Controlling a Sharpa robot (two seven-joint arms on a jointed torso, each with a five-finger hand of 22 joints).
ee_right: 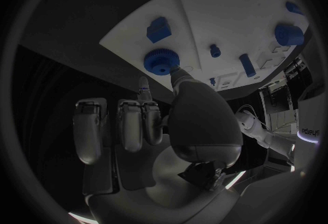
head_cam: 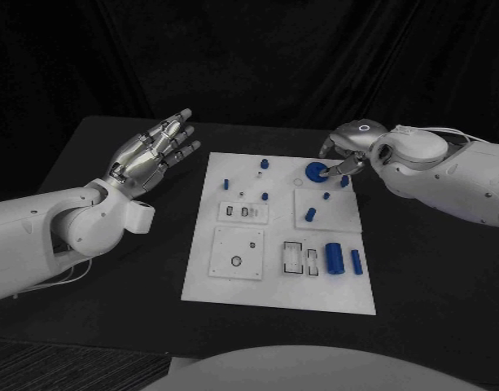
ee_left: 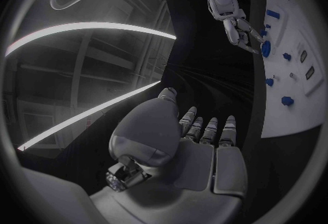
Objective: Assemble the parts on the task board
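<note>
The white task board point(head_cam: 278, 244) lies in the middle of the black table. A blue gear point(head_cam: 316, 171) sits near the board's far right corner. My right hand point(head_cam: 345, 149) hovers right beside it, one fingertip down at the gear's rim. In the right wrist view the thumb tip point(ee_right: 179, 76) touches the gear point(ee_right: 161, 61) and the other fingers point(ee_right: 130, 125) hold nothing. My left hand point(head_cam: 150, 152) is raised off the table left of the board, fingers apart and empty. Small blue pegs point(head_cam: 312, 215) and two blue cylinders point(head_cam: 334, 259) stand on the board.
A blue block point(ee_right: 158, 29) sits at the board's far edge beside the gear. White inset plates point(head_cam: 238, 252) with slots lie on the board's near left part. Black table surrounds the board, with dark curtain behind.
</note>
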